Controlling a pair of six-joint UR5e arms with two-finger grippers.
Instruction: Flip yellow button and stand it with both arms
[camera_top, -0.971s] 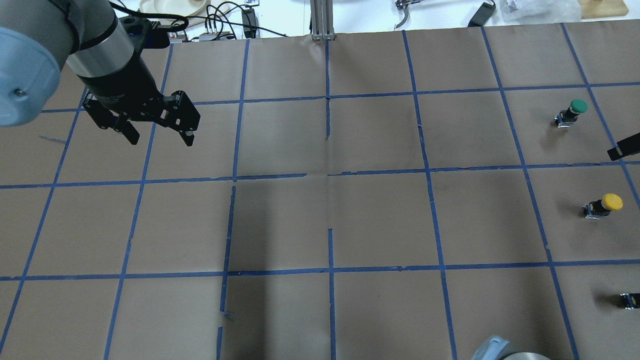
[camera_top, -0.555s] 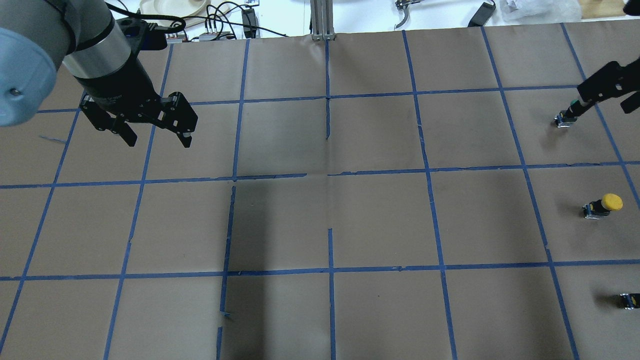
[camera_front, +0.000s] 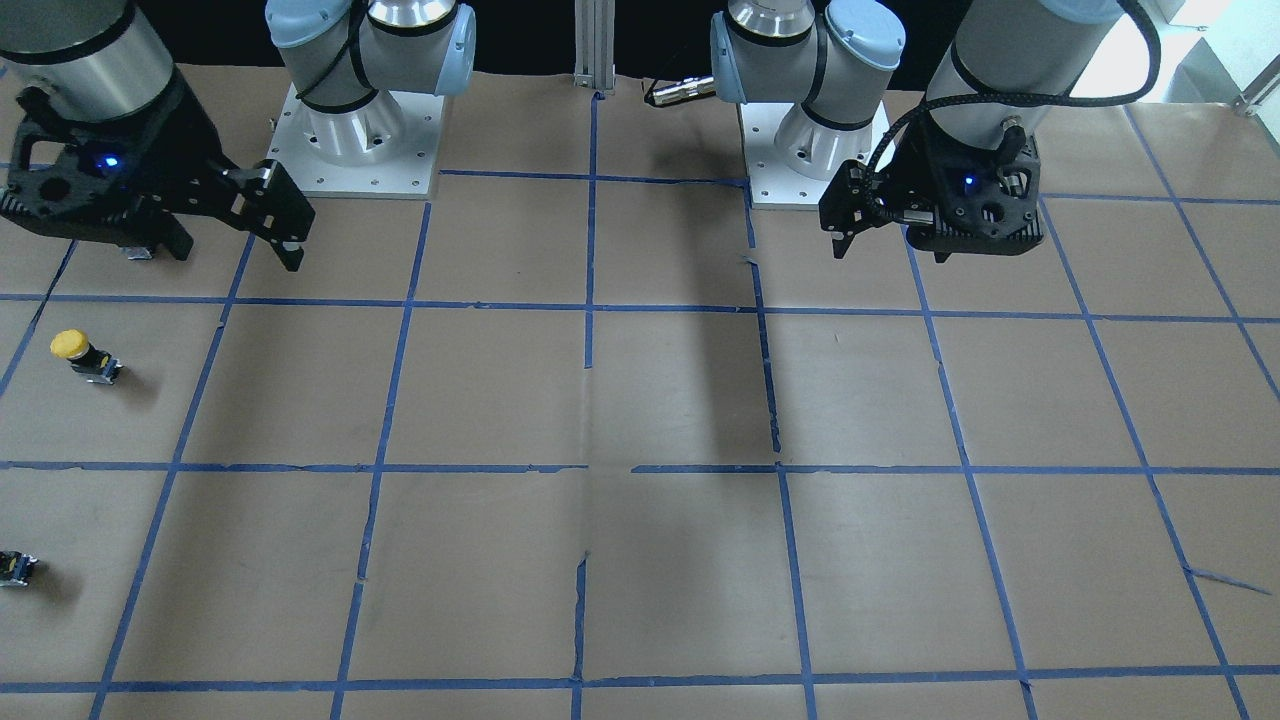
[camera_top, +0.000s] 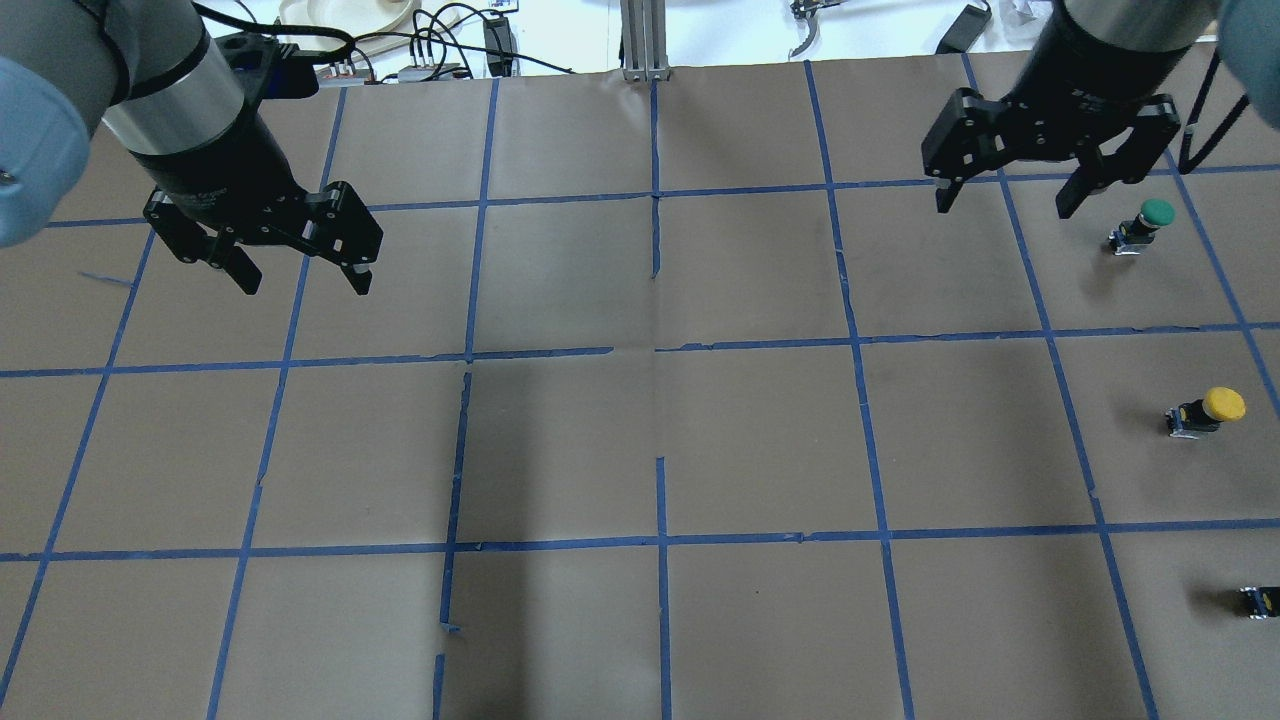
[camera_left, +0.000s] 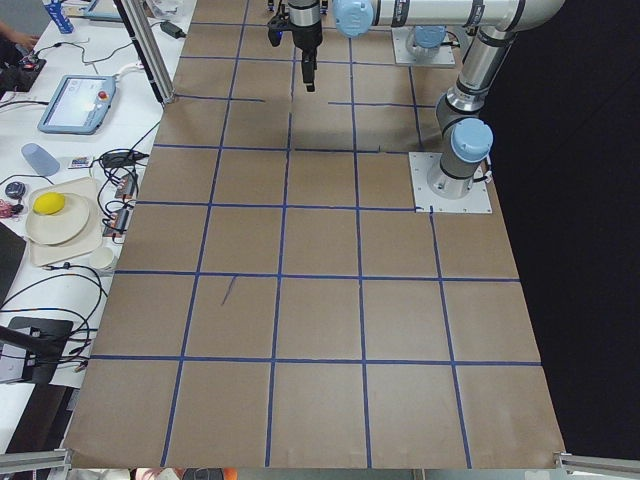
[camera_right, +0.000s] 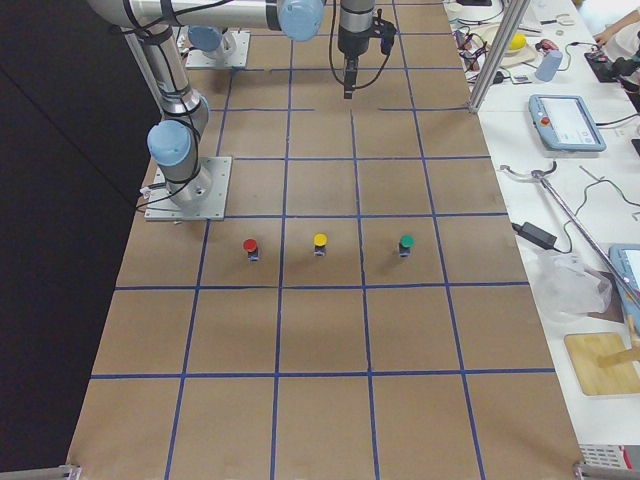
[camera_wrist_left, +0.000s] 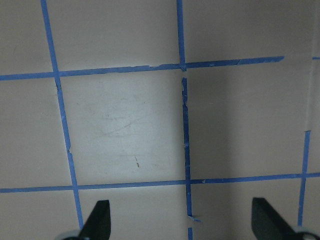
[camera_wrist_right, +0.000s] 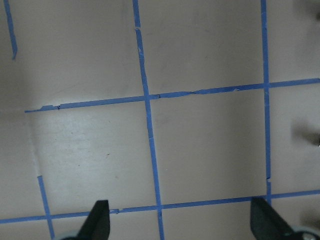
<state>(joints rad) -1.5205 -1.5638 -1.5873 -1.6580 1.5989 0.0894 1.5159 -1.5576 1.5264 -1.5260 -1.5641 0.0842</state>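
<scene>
Yellow button sits at the right of the worktop, near the green button. Our right gripper and left gripper hang spread, empty; reaching over, we could knock the green one down.

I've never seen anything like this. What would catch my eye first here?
Two big silver machines dominate: the left arm and the right arm hang over a brown table taped into blue squares, with the left tool and the right tool both open and empty. On the right arm's side three small coloured buttons sit in a row: a red button, a yellow button and a green button.
</scene>
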